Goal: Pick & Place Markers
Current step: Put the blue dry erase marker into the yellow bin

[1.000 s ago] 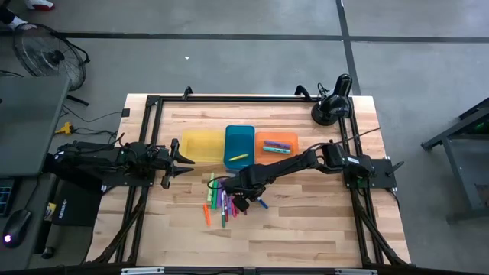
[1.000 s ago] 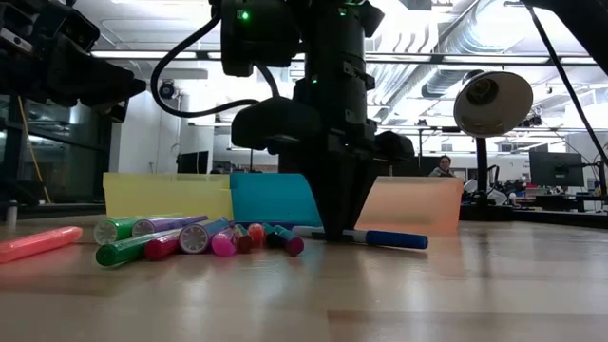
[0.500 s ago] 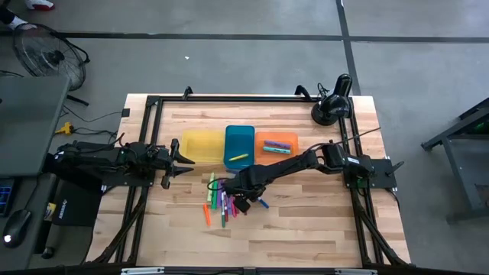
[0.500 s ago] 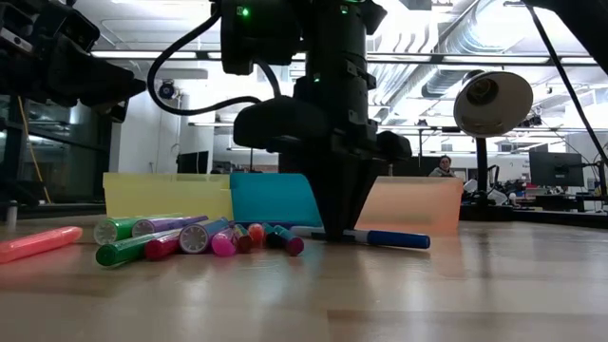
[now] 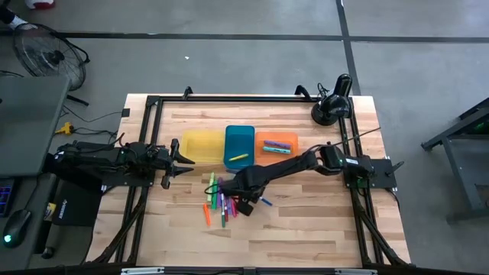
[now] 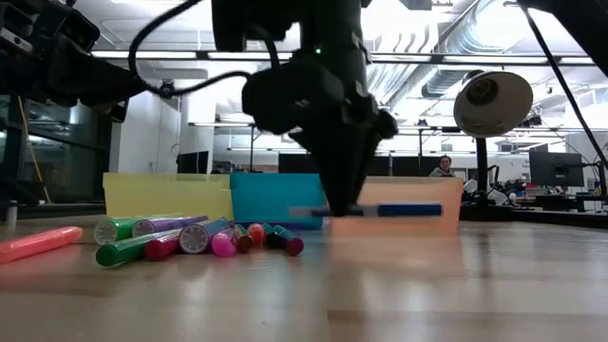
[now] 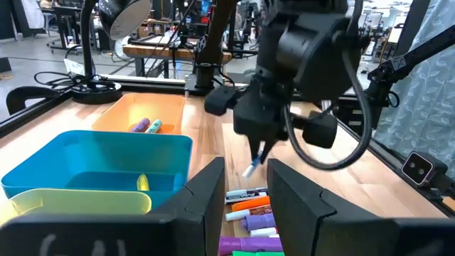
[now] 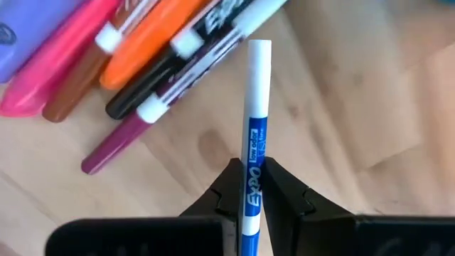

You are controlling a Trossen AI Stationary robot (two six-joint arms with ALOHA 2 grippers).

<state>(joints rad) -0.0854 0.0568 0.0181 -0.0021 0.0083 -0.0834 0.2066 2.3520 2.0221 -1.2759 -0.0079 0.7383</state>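
A blue-and-white marker [image 6: 380,210] hangs level above the table, with my right gripper [image 6: 344,204] shut on it, just right of the pile of mixed-colour markers [image 5: 221,200] lying on the wood. The right wrist view shows the held marker [image 8: 254,121] over bare wood beside the pile [image 8: 142,50]. A yellow marker [image 5: 239,157] lies in the blue tray [image 5: 239,137]. Two markers [image 5: 276,143] lie in the orange tray [image 5: 263,149]. My left gripper [image 5: 183,159] waits open at the table's left, level, beside the yellow tray [image 5: 200,145]. My right gripper pinches the marker's barrel [image 8: 254,171] between its two fingers [image 8: 229,186], nearer the white end [image 8: 259,50] than the blue end [image 6: 423,209]. The fingers point down from above and lie across the marker. The marker hangs level, clear of the table.
A black desk lamp [image 5: 332,107] stands at the far right corner. A black frame [image 5: 153,103] runs around the table's edge. One pink-orange marker [image 6: 38,243] lies apart from the pile. Bare wood spreads toward the near edge [image 5: 306,237].
My right gripper has risen, with its wrist rolling a little, and has stayed shut on the blue-and-white marker. The marker, which lay on the table beside the pile, now hangs level and clear of the wood.
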